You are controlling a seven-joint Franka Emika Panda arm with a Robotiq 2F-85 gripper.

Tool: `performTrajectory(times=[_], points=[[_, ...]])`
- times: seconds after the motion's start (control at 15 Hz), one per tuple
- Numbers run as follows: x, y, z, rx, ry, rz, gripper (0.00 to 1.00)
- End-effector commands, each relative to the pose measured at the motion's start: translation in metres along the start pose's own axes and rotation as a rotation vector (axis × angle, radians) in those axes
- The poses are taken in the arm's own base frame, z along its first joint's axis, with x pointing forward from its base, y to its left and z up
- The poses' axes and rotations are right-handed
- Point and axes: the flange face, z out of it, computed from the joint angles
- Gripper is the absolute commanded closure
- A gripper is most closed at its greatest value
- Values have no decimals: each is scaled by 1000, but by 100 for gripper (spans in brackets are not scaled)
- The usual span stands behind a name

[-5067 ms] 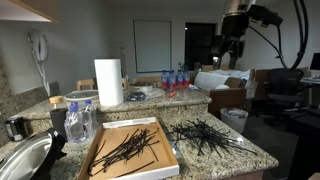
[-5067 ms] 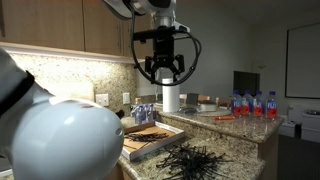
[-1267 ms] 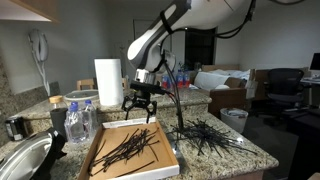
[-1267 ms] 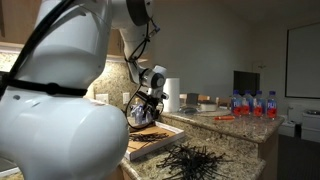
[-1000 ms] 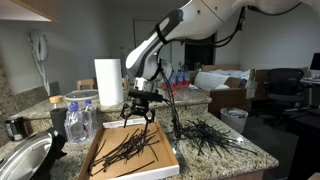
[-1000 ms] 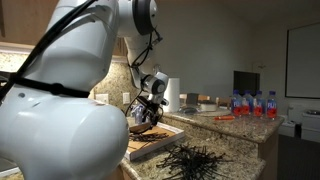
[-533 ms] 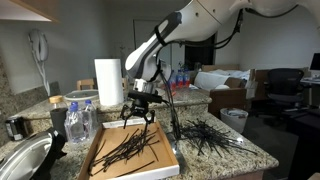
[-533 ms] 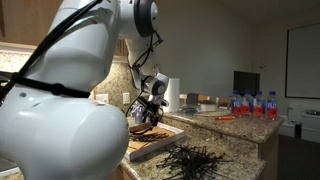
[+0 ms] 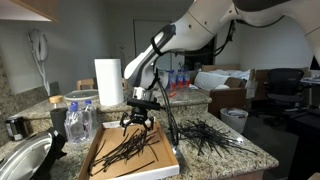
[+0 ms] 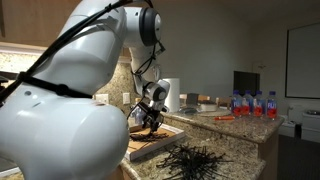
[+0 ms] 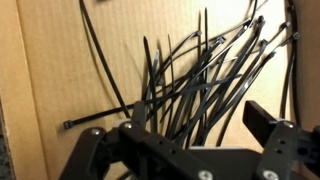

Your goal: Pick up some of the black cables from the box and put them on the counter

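Your gripper (image 9: 137, 124) hangs low over the box (image 9: 94, 150) with its jaws spread wide apart and nothing clamped between them. In the wrist view the black zip ties (image 11: 190, 75) lie directly beneath it, fanned and crossing on the brown floor, just ahead of the fingers (image 11: 275, 140). You cannot tell whether the tips touch any strand. Off to the gripper's side, past the box's rim, a tangled heap of zip ties (image 9: 205, 135) lies on the counter (image 9: 245, 155).
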Motion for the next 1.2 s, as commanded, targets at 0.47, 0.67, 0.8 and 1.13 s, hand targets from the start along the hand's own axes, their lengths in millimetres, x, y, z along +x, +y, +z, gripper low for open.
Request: performTrajectory(times=[0.47,0.67,0.8,1.13], points=[[29,-12,24,-8,-73,140,0],[30,-12,29,-23,-199,166,1],[34,-10,33,-27,-244,188,26],[53,1,43,-28,-288,233,54]])
